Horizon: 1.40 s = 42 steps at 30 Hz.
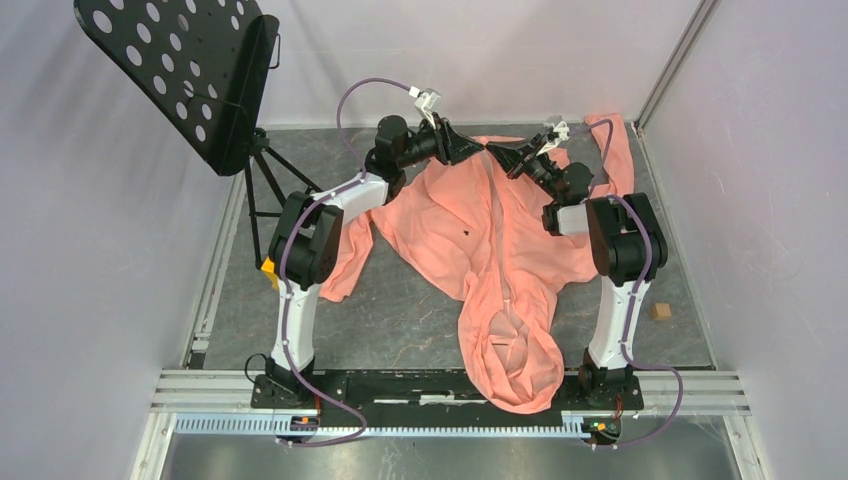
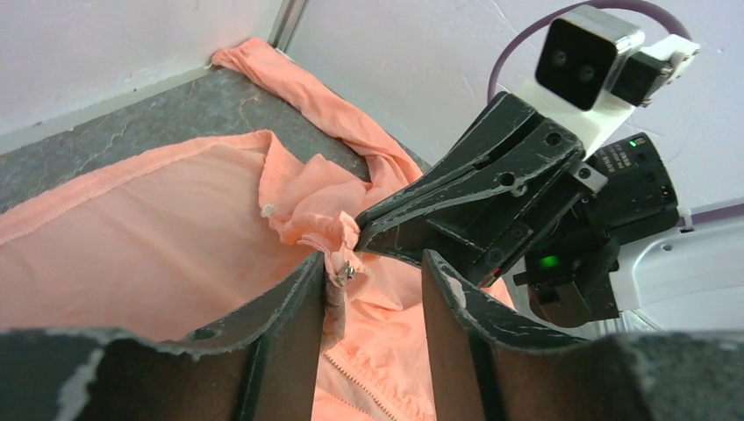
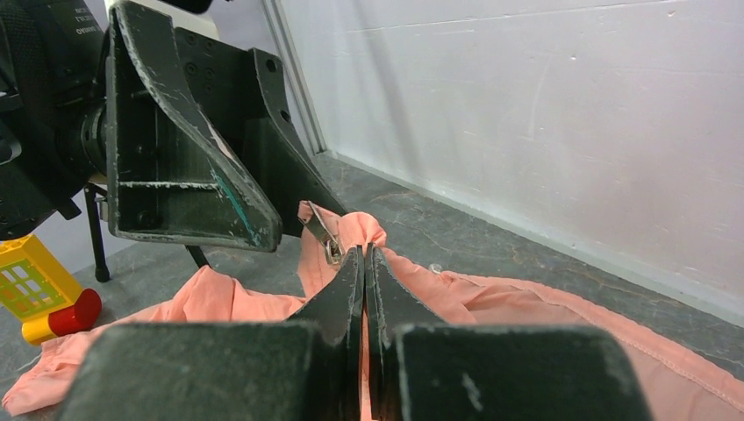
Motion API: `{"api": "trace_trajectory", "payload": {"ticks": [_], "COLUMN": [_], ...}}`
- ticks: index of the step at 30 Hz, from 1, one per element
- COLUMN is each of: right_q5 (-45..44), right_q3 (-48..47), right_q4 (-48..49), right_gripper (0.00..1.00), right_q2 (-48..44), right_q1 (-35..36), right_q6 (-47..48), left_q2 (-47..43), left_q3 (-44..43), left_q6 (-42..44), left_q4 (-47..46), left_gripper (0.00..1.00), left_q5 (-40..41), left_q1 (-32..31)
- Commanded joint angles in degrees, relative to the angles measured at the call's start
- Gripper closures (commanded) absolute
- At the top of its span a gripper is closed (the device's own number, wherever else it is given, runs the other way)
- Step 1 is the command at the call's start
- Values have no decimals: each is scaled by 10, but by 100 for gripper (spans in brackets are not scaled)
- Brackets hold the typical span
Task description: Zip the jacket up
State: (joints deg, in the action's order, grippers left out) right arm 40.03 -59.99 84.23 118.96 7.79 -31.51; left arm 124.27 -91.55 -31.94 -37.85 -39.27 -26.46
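The salmon-pink jacket (image 1: 450,215) lies flat, its hood (image 1: 515,360) at the near edge and its hem at the far side. A paler zipper strip (image 1: 500,245) runs down its middle, with a small dark mark (image 1: 467,233) beside it. Both grippers meet at the hem's middle. My right gripper (image 1: 497,152) (image 3: 364,252) is shut on a fold of hem fabric next to the zipper. My left gripper (image 1: 481,149) (image 2: 373,263) is open, and the metal zipper slider (image 2: 347,271) (image 3: 332,250) lies against its left finger's inner face. Open zipper teeth (image 2: 386,390) show below.
A black perforated music stand (image 1: 190,70) on a tripod (image 1: 262,185) stands at the far left. A yellow and red toy block (image 3: 35,285) (image 1: 268,268) sits by the left arm. A small wooden cube (image 1: 659,311) lies at the right. One sleeve (image 1: 622,150) reaches the far right wall.
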Motion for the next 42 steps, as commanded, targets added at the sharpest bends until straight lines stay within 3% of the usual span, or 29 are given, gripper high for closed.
{"api": "trace_trajectory", "payload": {"ticks": [1,5,7,16,21,26,31,39,42], "right_q5": [0,1,0,0,1,3,6,7,6], "right_q3": [-15,-16,-16,-17,-18,-19,-20,-19,-21], "right_q4": [96,98,98,103,103,106,106,106,106], "right_gripper": [100,100,100,100,100,100,100,100,100], "right_q2": [8,9,9,9,11,12,11,11,12], "right_q1": [-1,-1,-1,-1,-1,-1,-1,-1,-1], "right_q6": [-12,-14,-15,-18,-20,-21,-22,-22,-23], "left_q2": [-15,-19,-17,-2,6,18,49,82,98], "left_q3": [-18,-10,-10,-27,-32,-62,-140,-186,-201], "left_q6": [-9,-15,-26,-27,-37,-75,-46,-44,-52], "left_q4": [-58,-57,-60,-42,-36,-47,25,75,86], "left_gripper": [51,35,35,55,33,31,28,35,29], "left_q5": [-26,-10,-4,-19,-14,-25,-88,-122,-139], "left_q1": [1,7,12,17,26,28,28,28,28]}}
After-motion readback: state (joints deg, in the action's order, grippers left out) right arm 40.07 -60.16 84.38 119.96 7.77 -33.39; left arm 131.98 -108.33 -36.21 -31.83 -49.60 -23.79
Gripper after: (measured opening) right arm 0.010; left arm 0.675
